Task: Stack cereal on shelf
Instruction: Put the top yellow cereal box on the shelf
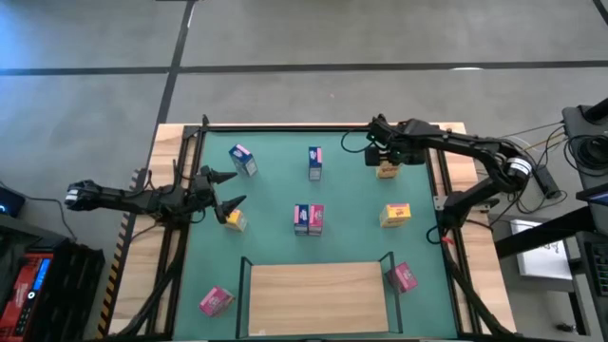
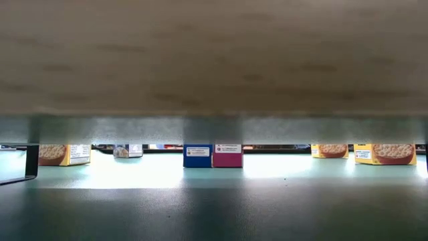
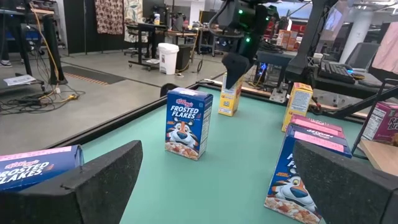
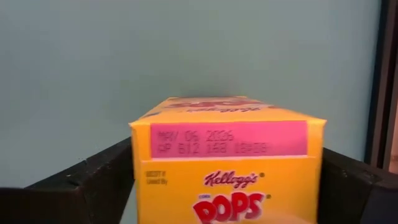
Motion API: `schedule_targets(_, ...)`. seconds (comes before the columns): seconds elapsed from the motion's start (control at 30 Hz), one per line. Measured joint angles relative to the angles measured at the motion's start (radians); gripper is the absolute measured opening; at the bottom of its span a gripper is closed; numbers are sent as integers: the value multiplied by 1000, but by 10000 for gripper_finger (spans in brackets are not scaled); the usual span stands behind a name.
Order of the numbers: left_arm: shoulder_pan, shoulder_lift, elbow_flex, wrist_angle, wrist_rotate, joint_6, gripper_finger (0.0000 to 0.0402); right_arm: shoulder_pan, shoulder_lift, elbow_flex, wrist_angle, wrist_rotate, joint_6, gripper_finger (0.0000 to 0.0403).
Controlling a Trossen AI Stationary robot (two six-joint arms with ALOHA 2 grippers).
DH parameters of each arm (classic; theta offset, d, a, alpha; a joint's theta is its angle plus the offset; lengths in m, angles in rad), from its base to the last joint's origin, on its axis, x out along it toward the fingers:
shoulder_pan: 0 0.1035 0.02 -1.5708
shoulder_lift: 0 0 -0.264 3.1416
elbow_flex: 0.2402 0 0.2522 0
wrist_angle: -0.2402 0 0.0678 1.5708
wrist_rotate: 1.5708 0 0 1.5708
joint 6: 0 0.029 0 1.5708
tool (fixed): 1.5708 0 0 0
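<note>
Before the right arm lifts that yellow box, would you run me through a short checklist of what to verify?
1. Right gripper straddles the yellow box, one finger on each side: ok.
2. Fingers pressed firmly on the box: cannot tell; in the right wrist view they sit beside its sides, but contact is unclear.
3. Box upright on the green mat: ok.
4. Wooden shelf board has bare space to receive it: ok.
5. Left gripper open and waiting at the mat's left side, away from the right arm: ok.
6. Neighbouring blue-and-pink box stands apart from the yellow box: ok.
</note>
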Motion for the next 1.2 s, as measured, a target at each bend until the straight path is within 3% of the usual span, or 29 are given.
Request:
schedule_targets(0.2,0,0,0,0,0,0,399,0,-3,0,-1,-2,7,286)
schedule_targets(0.33,0,0,0,0,0,0,399,2,-9,2,-5,-25,5,261)
schedule_targets(0.63,0,0,0,0,0,0,399,49,-17,88,-41,-119,-20,286)
schedule_targets(1.2,0,0,0,0,0,0,399,472,-11,159,-72,-49,74,286)
